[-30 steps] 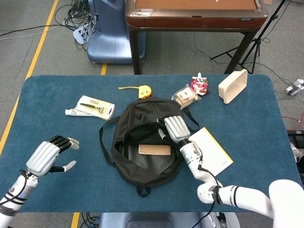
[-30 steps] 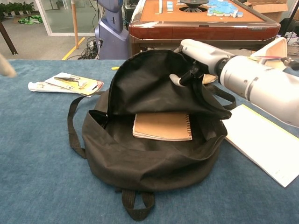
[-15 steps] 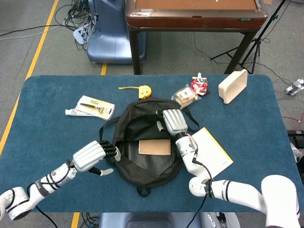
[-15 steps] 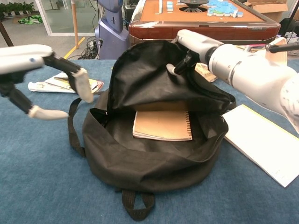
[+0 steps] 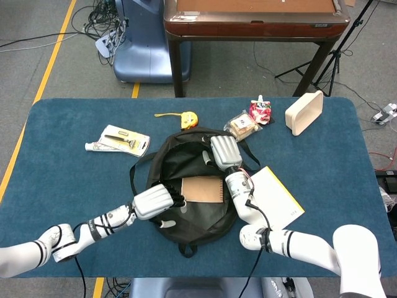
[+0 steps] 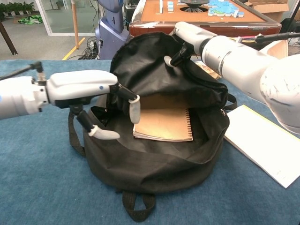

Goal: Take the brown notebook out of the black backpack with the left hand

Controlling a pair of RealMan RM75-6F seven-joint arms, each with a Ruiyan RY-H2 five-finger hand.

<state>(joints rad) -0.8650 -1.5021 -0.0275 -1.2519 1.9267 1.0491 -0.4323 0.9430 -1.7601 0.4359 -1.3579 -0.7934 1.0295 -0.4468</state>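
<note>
The black backpack (image 5: 167, 160) (image 6: 154, 164) lies in the middle of the blue table with its mouth wide open. Inside lies the brown spiral notebook (image 5: 203, 189) (image 6: 165, 123), flat and in plain sight. My right hand (image 5: 226, 152) (image 6: 187, 40) grips the upper flap of the backpack and holds it lifted. At the left edge of the opening is my left hand (image 5: 154, 202) (image 6: 89, 91), fingers apart and holding nothing. Its fingertips (image 6: 134, 108) hang just left of the notebook without touching it.
A white booklet (image 5: 278, 197) (image 6: 267, 143) lies right of the backpack. A packaged razor and tube (image 5: 118, 140) (image 6: 65, 83) lie at the left. Behind the bag are a yellow tape measure (image 5: 186, 118), snack packets (image 5: 248, 119) and a beige box (image 5: 304, 113).
My left hand has swept in from the table's left side to the backpack's opening, beside the notebook. My right hand has lifted the flap a bit higher, opening the mouth wider.
</note>
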